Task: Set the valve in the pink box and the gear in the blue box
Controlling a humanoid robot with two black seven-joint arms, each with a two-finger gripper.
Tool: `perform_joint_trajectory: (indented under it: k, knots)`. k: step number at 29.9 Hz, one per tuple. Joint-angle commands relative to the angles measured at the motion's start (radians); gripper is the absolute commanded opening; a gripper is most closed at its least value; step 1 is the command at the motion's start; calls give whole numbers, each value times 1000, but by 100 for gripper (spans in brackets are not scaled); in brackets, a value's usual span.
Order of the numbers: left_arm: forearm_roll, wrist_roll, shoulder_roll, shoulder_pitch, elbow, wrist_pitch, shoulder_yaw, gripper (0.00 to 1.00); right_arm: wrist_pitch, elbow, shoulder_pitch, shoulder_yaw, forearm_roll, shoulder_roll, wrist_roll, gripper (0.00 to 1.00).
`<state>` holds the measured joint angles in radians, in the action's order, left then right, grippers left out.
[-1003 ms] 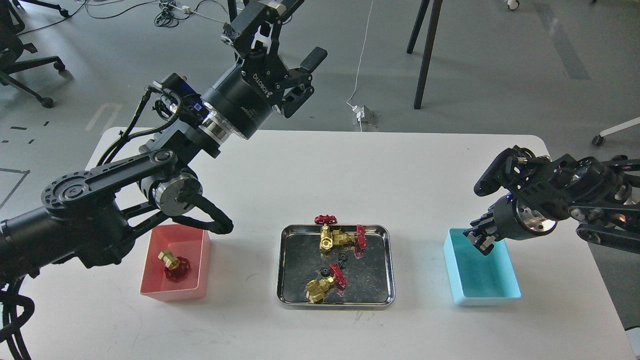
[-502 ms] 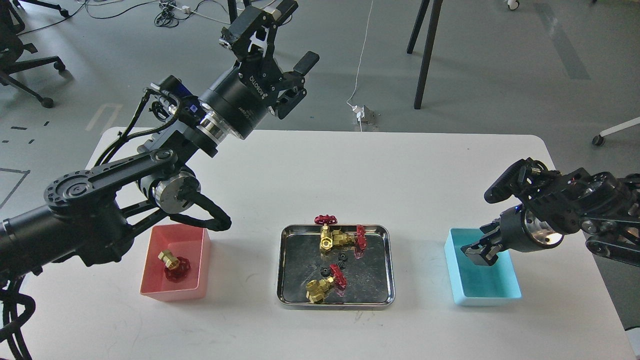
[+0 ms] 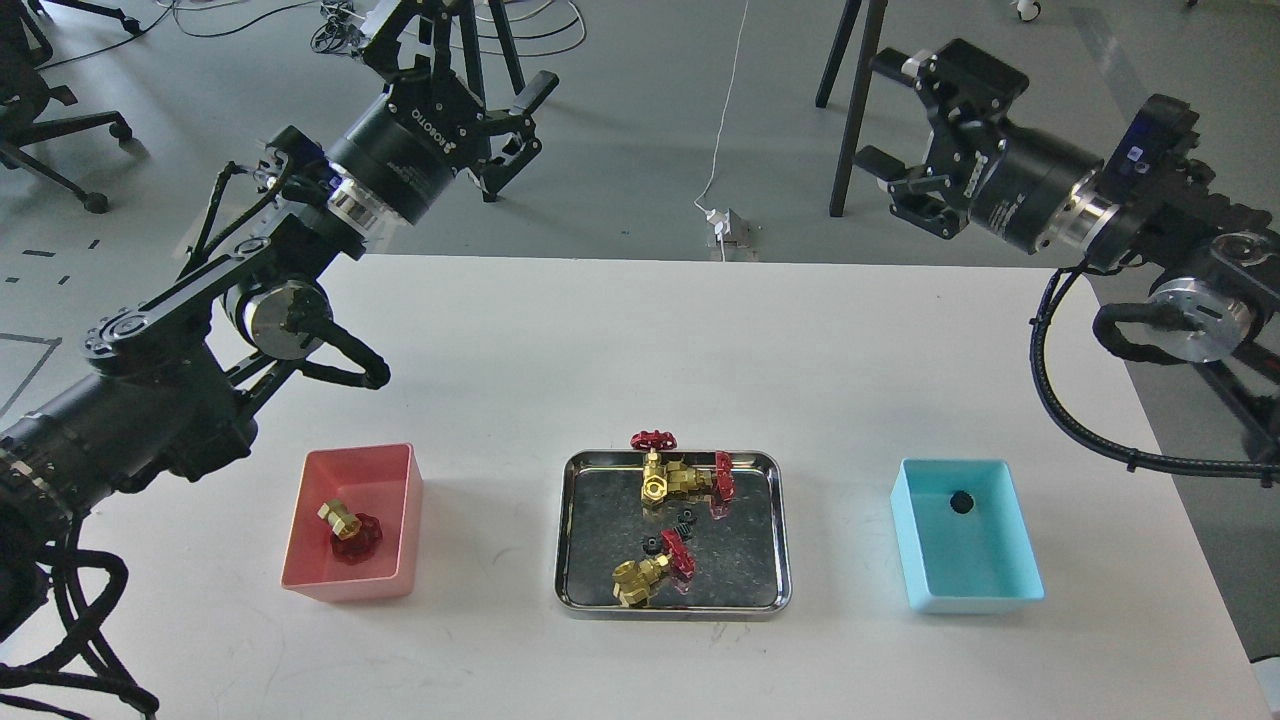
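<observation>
One valve (image 3: 347, 528) lies inside the pink box (image 3: 345, 588) at the front left. One black gear (image 3: 962, 501) lies inside the blue box (image 3: 985, 600) at the front right. Between them a steel tray (image 3: 775, 530) holds three more valves, two at its back (image 3: 668, 482) and one at its front (image 3: 645, 573), plus some small gears (image 3: 684, 522) (image 3: 650, 543). My left gripper (image 3: 465, 55) is open and empty, raised high beyond the table's back left edge. My right gripper (image 3: 888, 112) is open and empty, raised high beyond the back right edge.
The white table (image 3: 640, 350) carries only the two boxes and the tray along its front half. A red handwheel (image 3: 652, 439) overhangs the tray's back rim. Black stand legs (image 3: 850, 110) and cables lie on the floor behind the table.
My right gripper has lifted out of the blue box and swung up and back, leaving a gear in the box. My left arm has also drawn back and to the left.
</observation>
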<state>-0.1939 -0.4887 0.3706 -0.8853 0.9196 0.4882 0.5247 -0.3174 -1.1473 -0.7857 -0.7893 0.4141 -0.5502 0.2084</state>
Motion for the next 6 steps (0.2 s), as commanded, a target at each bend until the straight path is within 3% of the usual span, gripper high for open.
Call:
perform_joint_trajectory:
  k: [1, 4, 6]
  knots:
    - [34, 0, -12, 35, -5, 1, 11, 99, -49, 127, 72, -221, -41, 145, 28, 100]
    - [36, 0, -12, 63, -11, 1, 12, 99, -171, 161, 80, -251, -50, 168, 29, 100]
    - [36, 0, -15, 65, -15, 1, 11, 99, -171, 169, 83, -257, -52, 170, 31, 100]
